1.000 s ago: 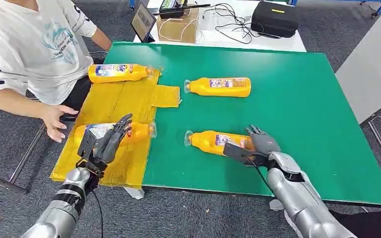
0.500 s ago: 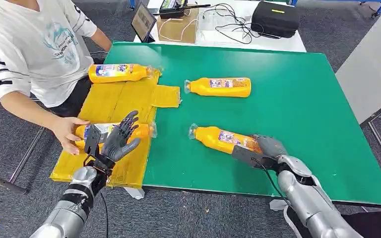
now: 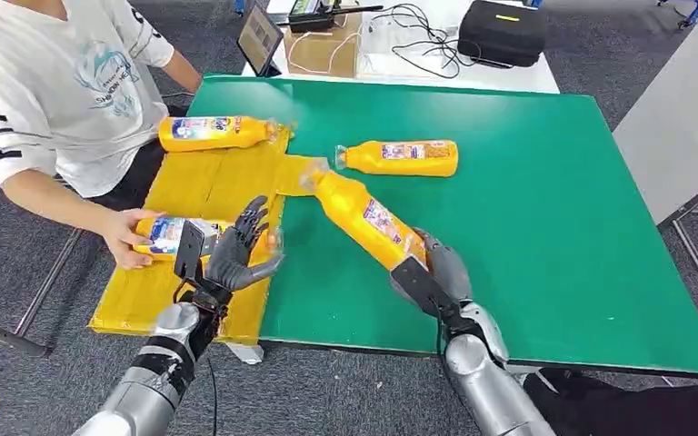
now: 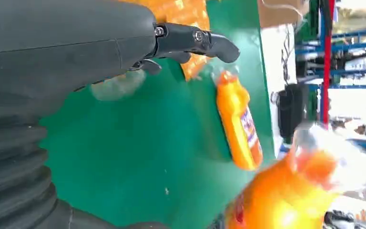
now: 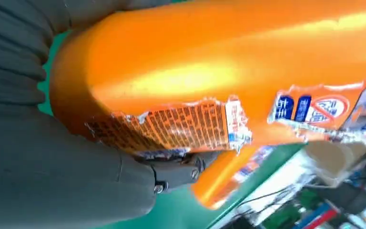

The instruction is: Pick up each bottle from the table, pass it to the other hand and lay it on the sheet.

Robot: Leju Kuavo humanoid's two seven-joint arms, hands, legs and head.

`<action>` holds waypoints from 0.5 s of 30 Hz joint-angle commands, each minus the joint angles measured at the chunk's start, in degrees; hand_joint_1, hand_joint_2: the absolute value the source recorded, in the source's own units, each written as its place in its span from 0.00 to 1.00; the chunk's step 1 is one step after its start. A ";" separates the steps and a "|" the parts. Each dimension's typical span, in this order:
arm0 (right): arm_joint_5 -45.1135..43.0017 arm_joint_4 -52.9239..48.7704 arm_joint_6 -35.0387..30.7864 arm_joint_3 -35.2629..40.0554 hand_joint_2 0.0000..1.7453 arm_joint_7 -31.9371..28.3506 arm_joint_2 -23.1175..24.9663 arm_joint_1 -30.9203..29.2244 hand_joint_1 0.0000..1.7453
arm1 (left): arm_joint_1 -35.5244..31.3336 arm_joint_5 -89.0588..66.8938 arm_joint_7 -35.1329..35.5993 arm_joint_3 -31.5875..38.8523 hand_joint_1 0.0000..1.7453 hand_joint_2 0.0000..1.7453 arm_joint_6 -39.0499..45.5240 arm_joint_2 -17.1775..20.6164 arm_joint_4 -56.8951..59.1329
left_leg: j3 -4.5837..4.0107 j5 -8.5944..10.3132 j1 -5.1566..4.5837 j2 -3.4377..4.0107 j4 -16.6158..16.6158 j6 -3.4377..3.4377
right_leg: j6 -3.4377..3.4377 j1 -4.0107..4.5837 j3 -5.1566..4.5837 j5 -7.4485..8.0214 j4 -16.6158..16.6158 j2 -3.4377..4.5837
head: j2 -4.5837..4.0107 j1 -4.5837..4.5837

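Observation:
My right hand grips an orange bottle by its base and holds it lifted and tilted, cap toward the yellow sheet; the same bottle fills the right wrist view. My left hand hovers open over the sheet's near edge, fingers spread. In the left wrist view its fingers are apart, with the raised bottle blurred nearby. A second bottle lies on the green table. One bottle lies at the sheet's far end. A person's hand holds another bottle on the sheet.
A person in a white shirt sits at the table's left side. Behind the table are a cardboard box, cables, a tablet and a black case. A grey surface stands to the right.
My right hand has lifted the near bottle off the table and swung it up and left. The person's hand has taken hold of the bottle on the sheet. My left hand rose slightly.

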 commanded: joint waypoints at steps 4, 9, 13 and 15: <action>-5.30 7.19 -1.57 2.38 1.00 -4.54 8.86 -4.59 1.00 | -3.54 6.07 3.07 -5.37 0.00 1.00 -3.54 -2.18 4.06 | 0.33 -0.19 0.05 0.01 0.04 -0.10 | -0.13 0.06 0.32 -0.17 0.06 0.04 | 0.02 0.02; -5.82 10.67 -1.44 4.70 1.00 -4.29 9.96 -6.81 1.00 | -3.46 8.52 4.13 -7.10 0.00 1.00 -4.48 -2.60 2.25 | 0.15 -0.09 0.04 -0.04 0.02 -0.05 | -0.08 0.05 0.16 -0.08 0.03 -0.01 | 0.00 0.02; -6.68 12.08 -0.47 5.83 1.00 -4.58 10.22 -7.23 1.00 | -3.23 10.22 4.21 -8.06 0.00 1.00 -4.97 -2.76 1.11 | 0.16 -0.10 0.04 -0.01 0.02 -0.05 | -0.07 0.05 0.17 -0.07 0.01 0.03 | 0.00 0.02; -6.65 13.83 0.27 6.69 1.00 -4.41 10.72 -7.89 1.00 | -3.14 10.93 4.48 -8.67 0.00 1.00 -5.34 -3.02 0.15 | 0.07 -0.05 0.03 -0.04 0.00 -0.04 | -0.06 0.04 0.09 -0.03 0.00 0.01 | 0.02 0.02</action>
